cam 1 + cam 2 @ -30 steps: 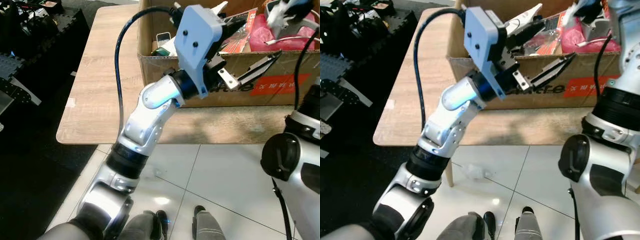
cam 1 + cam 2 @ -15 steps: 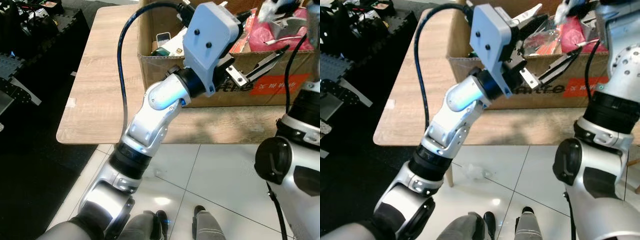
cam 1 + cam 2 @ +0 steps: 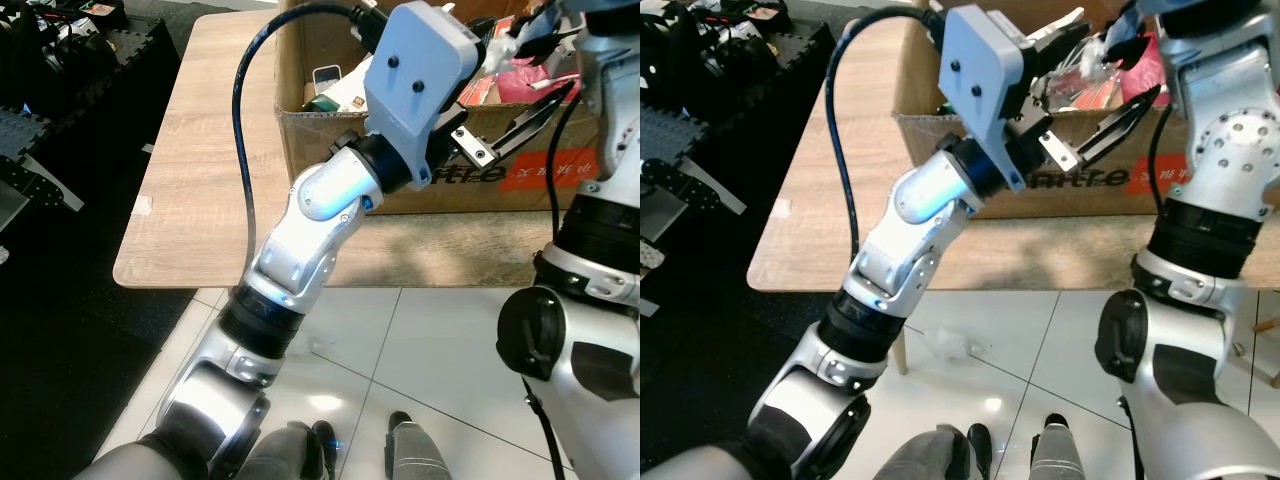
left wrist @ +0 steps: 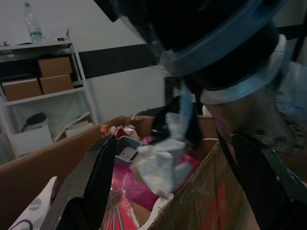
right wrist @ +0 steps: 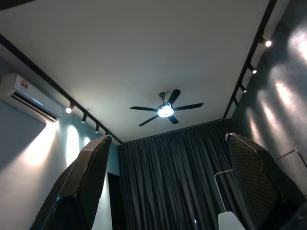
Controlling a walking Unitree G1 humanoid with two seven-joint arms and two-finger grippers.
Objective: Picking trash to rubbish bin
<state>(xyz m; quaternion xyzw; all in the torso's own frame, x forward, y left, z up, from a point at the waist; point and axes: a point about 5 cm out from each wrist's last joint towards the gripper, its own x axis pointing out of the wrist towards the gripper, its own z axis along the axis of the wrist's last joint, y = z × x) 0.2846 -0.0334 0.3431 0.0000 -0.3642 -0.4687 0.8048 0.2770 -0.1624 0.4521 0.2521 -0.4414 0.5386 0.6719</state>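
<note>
On the front wall of the cardboard box (image 3: pixel 1120 185), right of centre in the head views, stand dark letters partly hidden, ending in "tre", then a red label (image 3: pixel 550 171) bearing white characters too small to read.

My arms (image 3: pixel 320 200): silver metal, polished, glossy; wrist housing (image 3: pixel 415 65) pale matt plastic. My fingers (image 4: pixel 91 182): black, matt, textured pads. Box (image 3: pixel 330 150): brown corrugated cardboard, dull, rough torn edge. Bench (image 3: pixel 200 190): light wood grain, matt. Floor (image 3: pixel 440 350): white tile, glossy, reflecting light. Inside box: pink plastic bag (image 4: pixel 139 184), shiny; crumpled white paper (image 4: pixel 156 165), soft.
</note>
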